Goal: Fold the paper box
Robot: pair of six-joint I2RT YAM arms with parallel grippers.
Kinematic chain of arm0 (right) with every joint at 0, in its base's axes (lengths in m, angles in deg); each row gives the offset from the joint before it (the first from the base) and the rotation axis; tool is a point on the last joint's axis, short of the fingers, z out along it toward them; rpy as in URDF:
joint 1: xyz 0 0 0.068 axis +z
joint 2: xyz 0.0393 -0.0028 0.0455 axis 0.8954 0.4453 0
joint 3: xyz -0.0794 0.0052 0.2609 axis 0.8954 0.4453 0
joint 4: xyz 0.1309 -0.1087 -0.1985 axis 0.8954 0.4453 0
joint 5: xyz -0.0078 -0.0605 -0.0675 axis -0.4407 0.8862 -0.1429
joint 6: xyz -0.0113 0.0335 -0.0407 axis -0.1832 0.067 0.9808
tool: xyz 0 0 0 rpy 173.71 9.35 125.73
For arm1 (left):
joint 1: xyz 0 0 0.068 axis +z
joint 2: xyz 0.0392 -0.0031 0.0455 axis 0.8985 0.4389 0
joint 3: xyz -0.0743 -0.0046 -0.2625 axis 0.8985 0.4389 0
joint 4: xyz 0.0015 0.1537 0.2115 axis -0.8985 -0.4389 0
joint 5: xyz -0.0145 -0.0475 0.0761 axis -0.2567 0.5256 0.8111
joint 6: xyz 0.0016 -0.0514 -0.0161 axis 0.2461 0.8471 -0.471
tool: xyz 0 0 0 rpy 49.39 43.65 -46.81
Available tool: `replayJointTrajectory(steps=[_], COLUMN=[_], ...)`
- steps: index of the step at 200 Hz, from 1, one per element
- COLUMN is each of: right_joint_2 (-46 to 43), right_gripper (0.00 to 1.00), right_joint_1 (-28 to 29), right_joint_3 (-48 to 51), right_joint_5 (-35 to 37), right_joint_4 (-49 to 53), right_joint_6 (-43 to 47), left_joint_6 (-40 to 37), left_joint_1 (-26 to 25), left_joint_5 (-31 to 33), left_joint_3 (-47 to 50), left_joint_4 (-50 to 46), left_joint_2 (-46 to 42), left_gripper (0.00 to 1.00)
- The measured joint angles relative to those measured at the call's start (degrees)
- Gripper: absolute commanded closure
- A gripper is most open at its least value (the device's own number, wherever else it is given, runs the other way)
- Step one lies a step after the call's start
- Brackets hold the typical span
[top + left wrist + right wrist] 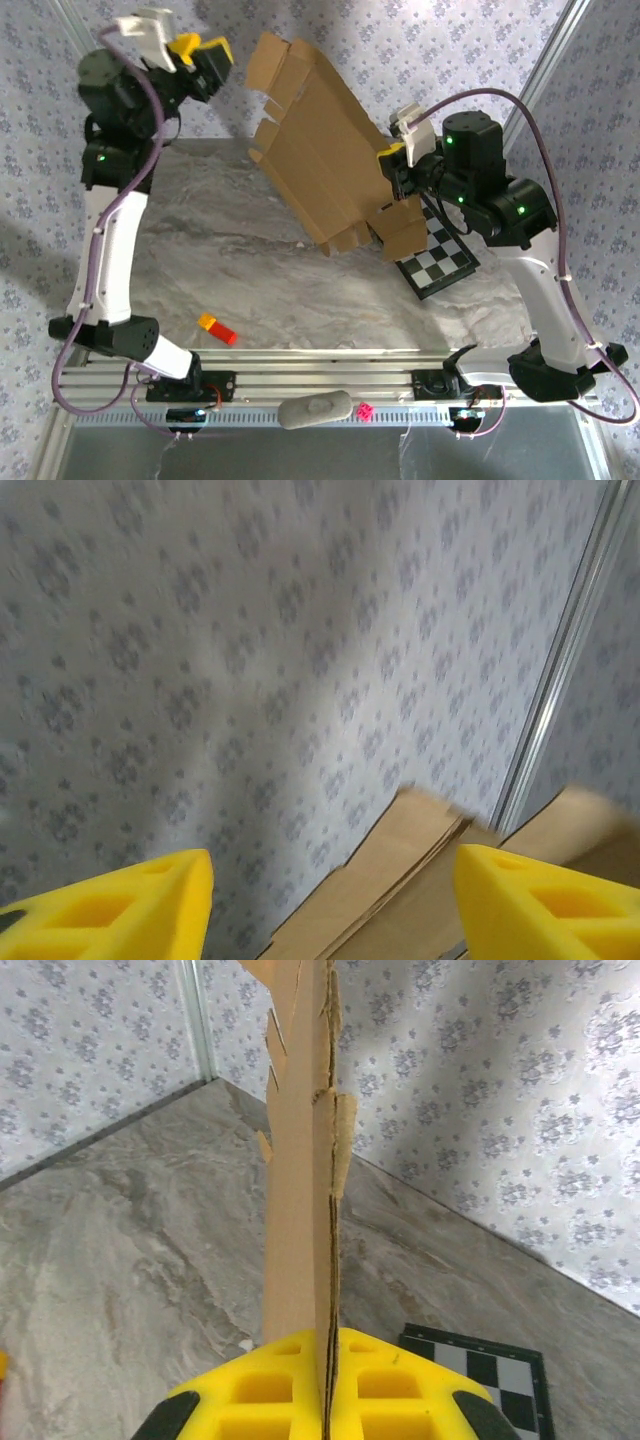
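The paper box (320,150) is a flat brown cardboard sheet with flaps, held up off the table and tilted, one corner low near the checkered board. My right gripper (392,160) is shut on its right edge. In the right wrist view the yellow fingers (270,1400) clamp the sheet edge-on at the right gripper (328,1390), and the paper box (300,1160) rises straight up from them. My left gripper (205,55) hovers open, just left of the sheet's upper left flaps. From the left wrist, the left gripper (330,910) is spread wide, with the paper box (420,880) lying beyond the gap, untouched.
A black-and-white checkered board (440,260) lies on the marble table under the right arm and shows again as the checkered board (490,1370). A small red-and-yellow piece (217,328) lies near the front left. Patterned walls close in the back and sides.
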Motion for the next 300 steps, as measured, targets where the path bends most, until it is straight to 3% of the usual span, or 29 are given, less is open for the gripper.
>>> replayJointTrajectory(steps=[33,63,94,126,170,209,243,300], right_joint_2=[1.3,3.7,4.5,4.6,4.6,4.6,4.6,4.6], right_gripper=[1.00,1.00,1.00,1.00,1.00,1.00,1.00,1.00], right_joint_1=[2.9,6.2,6.7,6.6,5.3,4.8,4.8,4.9], right_joint_3=[-0.2,-0.5,-0.5,-2.0,-3.0,-3.0,-3.0,-3.0], right_joint_5=[5.4,9.6,9.6,6.6,2.0,0.3,-0.1,-0.5], right_joint_4=[-0.1,-0.5,-0.5,-0.3,1.6,3.0,3.0,3.0], right_joint_6=[2.5,5.2,7.0,8.0,8.7,9.2,9.5,9.7], left_joint_6=[12.5,9.2,-6.3,-26.7,-47.5,-53.5,-55.1,-54.1], left_joint_1=[-5.4,-11.6,-15.1,-15.3,-12.6,-9.6,-9.3,-9.2], left_joint_5=[0.7,1.2,2.8,3.1,-2.2,-3.6,-6.6,-7.9], left_joint_3=[-22.3,-33.3,-31.1,-19.3,-6.2,-4.9,-8.1,-8.9], left_joint_4=[-9.2,-17.6,-23.7,-23.9,-21.3,-17.8,-19.6,-19.8], left_joint_2=[7.5,13.5,14.3,9.9,3.5,2.7,4.2,7.0], left_gripper=[0.51,0.46,0.32,0.24,0.23,0.20,0.23,0.41])
